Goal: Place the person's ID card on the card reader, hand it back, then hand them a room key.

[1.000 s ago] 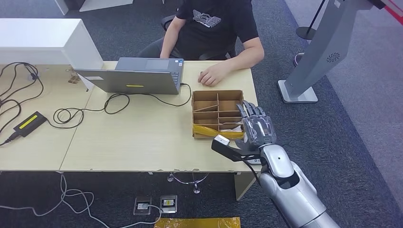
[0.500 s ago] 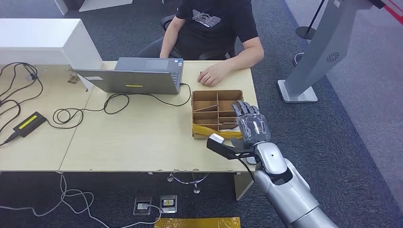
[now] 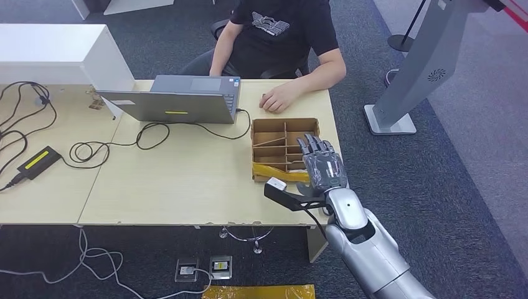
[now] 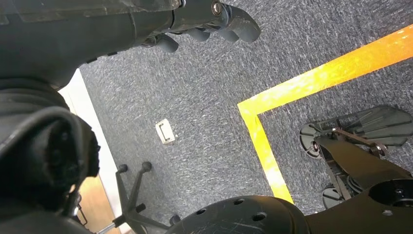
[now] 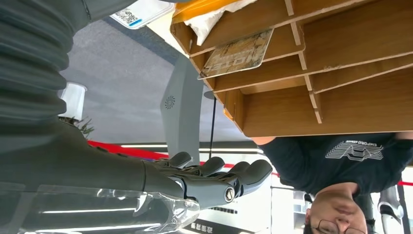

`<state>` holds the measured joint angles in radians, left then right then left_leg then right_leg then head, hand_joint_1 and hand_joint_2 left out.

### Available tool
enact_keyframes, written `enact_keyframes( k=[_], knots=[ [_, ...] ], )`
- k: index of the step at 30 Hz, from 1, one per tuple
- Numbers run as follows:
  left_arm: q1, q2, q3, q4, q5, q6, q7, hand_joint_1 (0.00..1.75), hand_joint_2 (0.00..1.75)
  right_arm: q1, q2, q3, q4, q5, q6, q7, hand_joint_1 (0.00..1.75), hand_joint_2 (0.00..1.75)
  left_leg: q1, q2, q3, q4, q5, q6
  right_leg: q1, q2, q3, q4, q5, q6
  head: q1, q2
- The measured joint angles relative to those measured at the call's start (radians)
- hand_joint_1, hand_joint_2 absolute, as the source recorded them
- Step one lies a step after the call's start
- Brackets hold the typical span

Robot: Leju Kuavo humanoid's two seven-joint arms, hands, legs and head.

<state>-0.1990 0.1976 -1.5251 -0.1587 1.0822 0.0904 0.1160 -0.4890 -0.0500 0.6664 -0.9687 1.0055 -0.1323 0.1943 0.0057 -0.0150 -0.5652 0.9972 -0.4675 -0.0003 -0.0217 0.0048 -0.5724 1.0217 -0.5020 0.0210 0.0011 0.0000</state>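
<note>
My right hand (image 3: 319, 169) hovers over the near right corner of a cardboard divider box (image 3: 256, 149) on the desk, fingers spread and pointing toward the person, thumb out to the left, holding nothing. In the right wrist view the same hand (image 5: 209, 180) is empty, and a patterned card (image 5: 237, 53) lies in one compartment of the box. The black power adapter (image 3: 38, 161) with a yellow-green stripe sits far left on the desk. The seated person's hand (image 3: 278, 99) rests on the desk beyond the box. My left hand (image 4: 214, 19) hangs over the carpet, holding nothing.
A grey laptop (image 3: 180, 99) and looping black cables (image 3: 112, 149) lie on the desk (image 3: 187, 187). A white cabinet (image 3: 56, 53) stands at the back left and a grey kiosk stand (image 3: 423, 68) to the right. A white coded label (image 5: 141, 9) lies near the box.
My right hand has shifted left and slightly back toward me along the box's near right corner, still spread and empty. The person has not moved.
</note>
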Motion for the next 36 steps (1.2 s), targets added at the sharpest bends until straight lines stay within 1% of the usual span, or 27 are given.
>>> enact_keyframes(
  k=[9, 36],
  knots=[
    [0.000, 0.001, 0.000, 0.000, -0.002, 0.000, -0.001, 0.00, 0.00, -0.003, 0.000, 0.004, 0.015, 0.018, 0.007, 0.006, 0.00, 1.75, 0.000, 0.000, 0.000, 0.000, 0.000, 0.000, 0.000, 0.000, 0.000, 0.000, 0.000, 0.000, 0.000, 0.000],
    [0.000, 0.011, 0.000, 0.000, -0.043, -0.002, -0.022, 0.00, 0.00, -0.069, 0.016, 0.004, 0.090, 0.050, 0.016, -0.003, 0.00, 1.75, 0.000, 0.000, 0.000, 0.000, 0.000, 0.000, 0.000, 0.000, 0.000, 0.000, 0.000, 0.000, 0.000, 0.000]
  ],
)
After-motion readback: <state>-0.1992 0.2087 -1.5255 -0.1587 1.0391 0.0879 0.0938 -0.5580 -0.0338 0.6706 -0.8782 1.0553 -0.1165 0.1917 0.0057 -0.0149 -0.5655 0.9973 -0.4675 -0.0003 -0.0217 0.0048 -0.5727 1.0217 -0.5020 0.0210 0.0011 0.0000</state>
